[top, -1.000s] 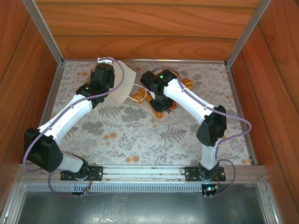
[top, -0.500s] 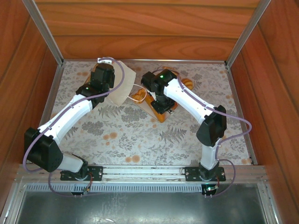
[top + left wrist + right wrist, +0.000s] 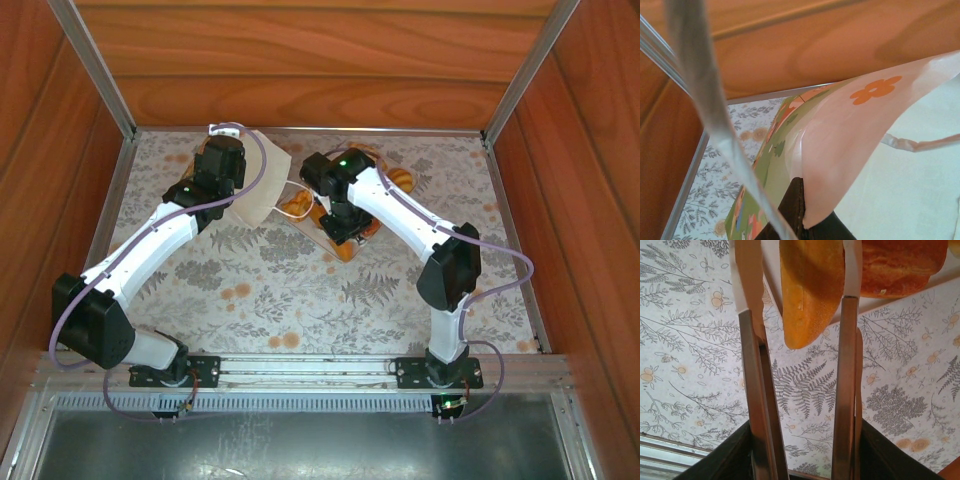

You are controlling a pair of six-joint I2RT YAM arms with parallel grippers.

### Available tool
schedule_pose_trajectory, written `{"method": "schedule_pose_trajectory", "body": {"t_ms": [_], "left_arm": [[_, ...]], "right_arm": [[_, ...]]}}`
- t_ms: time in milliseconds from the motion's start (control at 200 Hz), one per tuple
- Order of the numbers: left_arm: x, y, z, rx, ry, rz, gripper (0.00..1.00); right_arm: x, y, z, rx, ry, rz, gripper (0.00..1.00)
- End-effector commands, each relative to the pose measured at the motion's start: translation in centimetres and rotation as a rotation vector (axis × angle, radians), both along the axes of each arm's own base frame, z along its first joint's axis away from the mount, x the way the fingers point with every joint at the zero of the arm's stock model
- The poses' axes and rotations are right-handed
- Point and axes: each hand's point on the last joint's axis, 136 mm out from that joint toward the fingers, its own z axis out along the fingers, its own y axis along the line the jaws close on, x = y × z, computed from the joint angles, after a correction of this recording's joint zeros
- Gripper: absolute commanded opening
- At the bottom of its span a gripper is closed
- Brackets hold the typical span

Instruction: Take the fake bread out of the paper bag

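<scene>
The cream paper bag (image 3: 262,190) lies tipped at the back left with its mouth toward the middle. My left gripper (image 3: 233,180) is shut on its rim. The left wrist view shows the dark jaws (image 3: 805,225) pinching the bag's (image 3: 850,140) printed edge. My right gripper (image 3: 340,228) hovers over the pink tray (image 3: 337,254). In the right wrist view a golden-orange piece of fake bread (image 3: 810,290) lies on the tray beneath its opening fingers (image 3: 754,390). A darker bun (image 3: 900,260) lies on the tray (image 3: 890,302).
Another pastry (image 3: 295,206) lies by the bag's mouth, and one more (image 3: 402,180) sits behind the right arm. A white cord handle (image 3: 920,145) crosses the bag's opening. Wooden walls close in the back and sides. The floral cloth (image 3: 280,290) covers the table.
My right gripper has shifted slightly left and back over the tray, its fingers opening. The left arm and the bag have stayed put.
</scene>
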Motion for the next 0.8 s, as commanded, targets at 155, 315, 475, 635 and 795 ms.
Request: {"method": "schedule_pose_trajectory", "body": {"t_ms": [155,315,475,635,795], "left_arm": [[0.2,0.2,0.7,-0.019,-0.016,0.006,0.00],[0.2,0.1,0.9,-0.022,-0.019,0.001,0.00],[0.2,0.0,1.2,-0.031,-0.024,-0.005,0.00],[0.0,-0.3,2.4,-0.112,-0.027,-0.015,0.00],[-0.4,-0.8,4.0,-0.239,-0.016,-0.038,0.00]], "right_arm": [[0.4,0.1,2.9,0.060,-0.071,-0.027,0.53],[0.6,-0.4,3.9,0.063,-0.106,-0.047,0.52],[0.6,-0.3,5.3,0.117,-0.139,-0.064,0.48],[0.2,-0.5,7.0,0.194,-0.180,-0.091,0.42],[-0.3,-2.7,9.0,0.270,-0.252,-0.176,0.35]]}}
